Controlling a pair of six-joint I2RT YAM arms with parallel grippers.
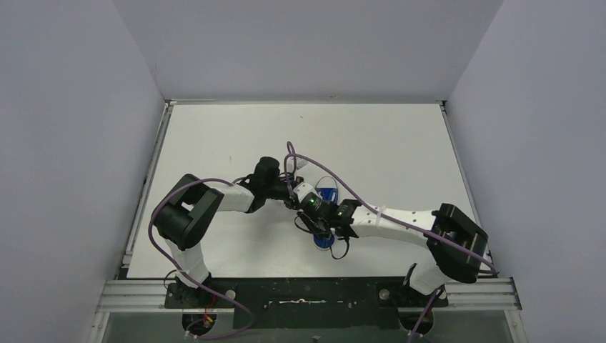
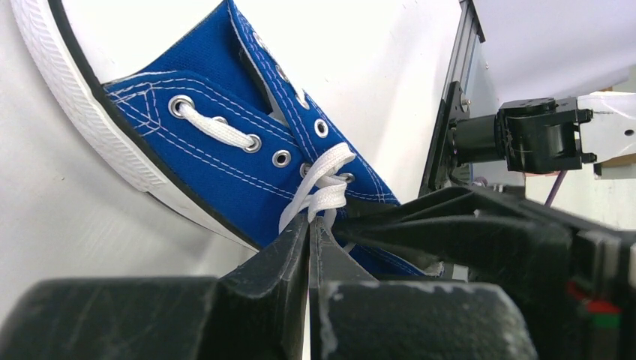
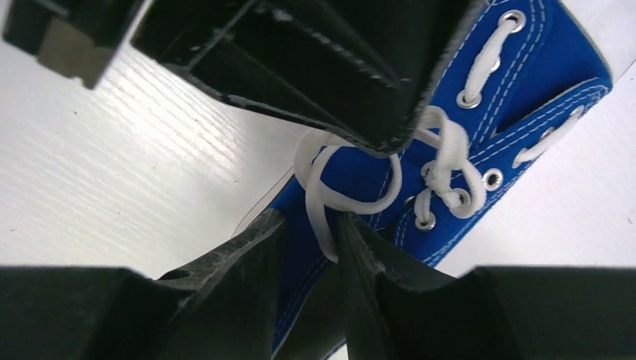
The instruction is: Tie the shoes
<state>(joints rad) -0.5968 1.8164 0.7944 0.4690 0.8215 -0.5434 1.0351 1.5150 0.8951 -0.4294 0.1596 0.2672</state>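
Note:
The blue canvas shoe (image 1: 328, 194) lies mid-table, partly under my right arm. In the left wrist view the shoe (image 2: 217, 150) shows its white sole rim and eyelets. My left gripper (image 2: 310, 223) is shut on a strand of the white lace (image 2: 327, 182) just off the top eyelets. In the right wrist view my right gripper (image 3: 309, 226) is open over the shoe (image 3: 517, 82). A lace loop (image 3: 321, 196) hangs between its fingers, against the right one. The left gripper's black fingers (image 3: 315, 67) sit just above that loop. In the top view both grippers (image 1: 294, 193) meet at the shoe.
The white table (image 1: 236, 136) is walled on three sides. A metal rail (image 2: 450, 97) runs along its edge, with a black arm joint (image 2: 536, 135) beyond it. Purple cables (image 1: 314, 161) loop over both arms near the shoe.

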